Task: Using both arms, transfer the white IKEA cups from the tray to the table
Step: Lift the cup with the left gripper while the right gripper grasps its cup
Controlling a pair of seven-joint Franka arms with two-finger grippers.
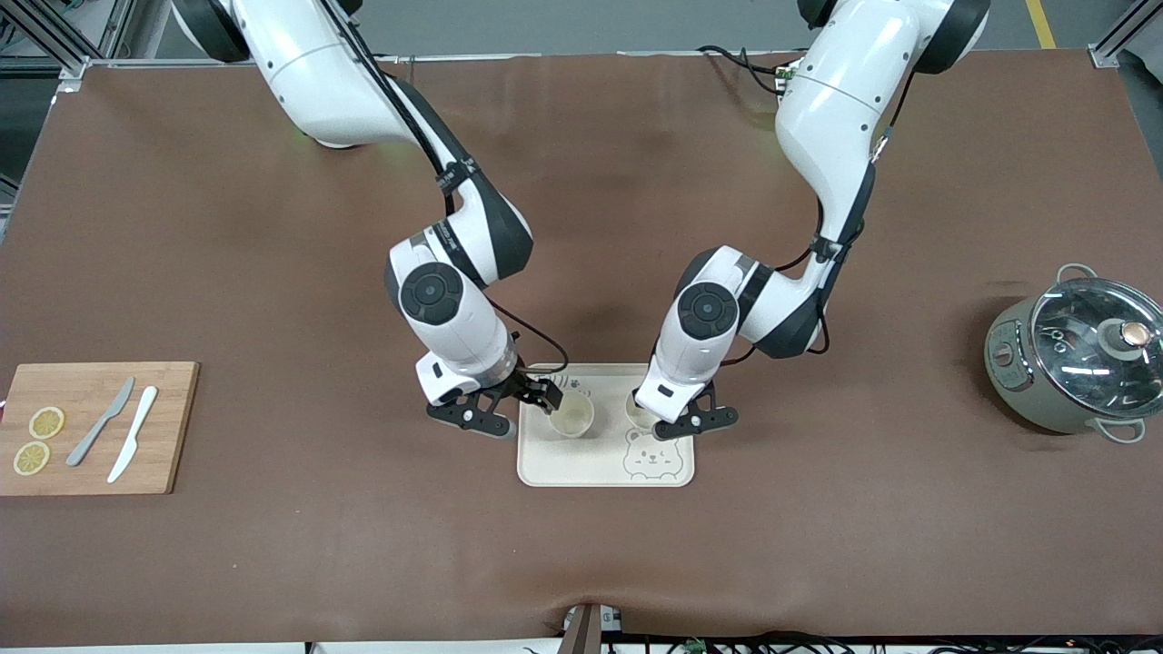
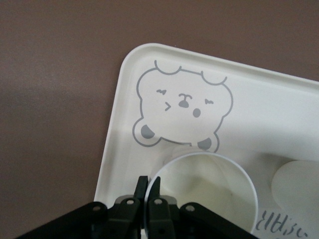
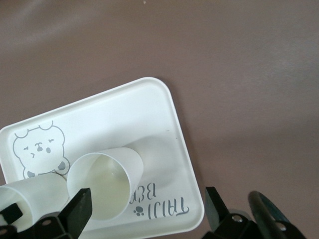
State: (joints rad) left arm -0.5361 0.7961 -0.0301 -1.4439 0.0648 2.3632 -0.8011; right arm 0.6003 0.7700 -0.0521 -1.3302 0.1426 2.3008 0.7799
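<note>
Two white cups are on the bear-printed tray [image 1: 604,463]. One cup [image 1: 571,414] stands free on the tray toward the right arm's end. My right gripper [image 1: 527,406] is open and empty, well above the tray's edge beside that cup; this shows in the right wrist view, with cup [image 3: 102,184] and gripper [image 3: 147,206]. My left gripper [image 1: 659,422] is shut on the rim of the other cup [image 1: 639,409], which sits low on the tray by the bear print. In the left wrist view the gripper [image 2: 148,188] pinches the cup's [image 2: 209,194] wall.
A grey-green pot with a glass lid [image 1: 1077,354] stands toward the left arm's end of the table. A wooden cutting board [image 1: 173,427] with two lemon slices and two knives lies toward the right arm's end. Brown mat covers the table.
</note>
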